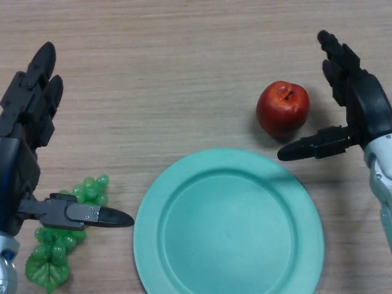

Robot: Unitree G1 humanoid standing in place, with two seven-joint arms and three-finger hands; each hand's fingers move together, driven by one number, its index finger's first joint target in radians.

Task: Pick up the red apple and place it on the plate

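Observation:
The red apple [282,108] stands upright on the wooden table, just beyond the far right rim of the teal plate [153,226]. My right hand [361,104] is to the right of the apple, open, fingers stretched up and thumb pointing left just below the fruit, with a small gap between them. My left hand [24,122] rests open at the left edge, its thumb reaching toward the plate's left rim. The plate holds nothing.
A bunch of green plastic grapes with a leaf [58,245] lies at the lower left, partly under my left thumb. The wooden table [171,73] stretches bare beyond the plate and apple.

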